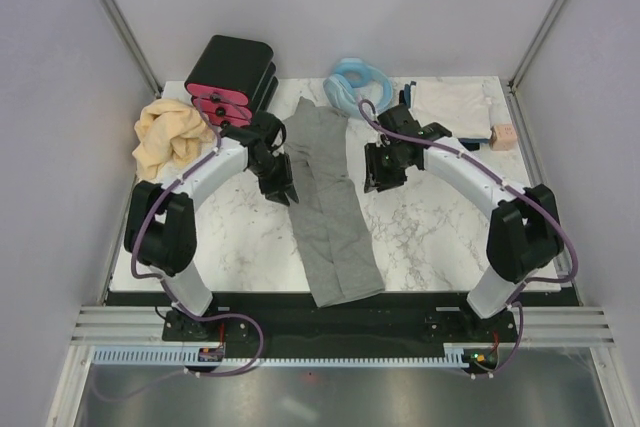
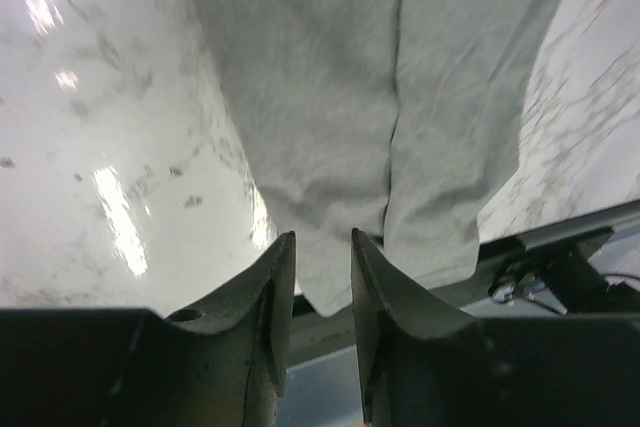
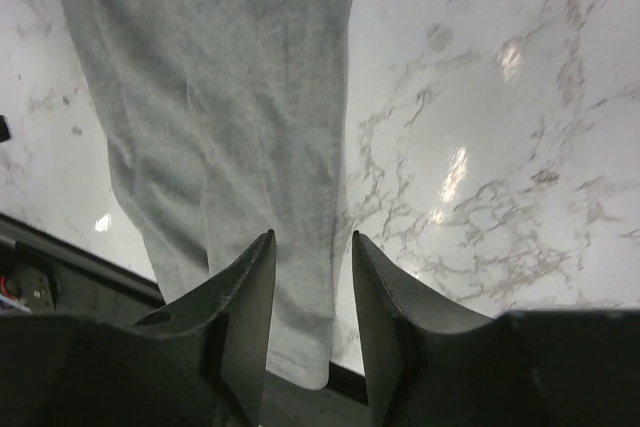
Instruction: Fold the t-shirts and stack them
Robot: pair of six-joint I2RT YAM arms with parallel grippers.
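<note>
The heather-grey t-shirt (image 1: 330, 207) lies folded lengthwise into a long strip down the middle of the marble table (image 1: 430, 237), and its near end hangs over the front edge. My left gripper (image 1: 282, 190) hovers at the strip's left edge, open and empty; the left wrist view shows the grey cloth (image 2: 330, 97) beyond its gripper (image 2: 320, 247). My right gripper (image 1: 381, 179) hovers just right of the strip, open and empty, with the cloth (image 3: 220, 97) ahead of the gripper (image 3: 313, 242). A tan-yellow shirt (image 1: 170, 137) lies bunched at the back left. A whitish shirt (image 1: 450, 102) lies flat at the back right. A dark shirt shows under the whitish one.
A black box with pink drawers (image 1: 235, 77) stands at the back left. A light-blue coiled hose (image 1: 352, 82) lies at the back centre. A small pinkish block (image 1: 503, 137) sits at the right edge. Grey walls close in the table on three sides.
</note>
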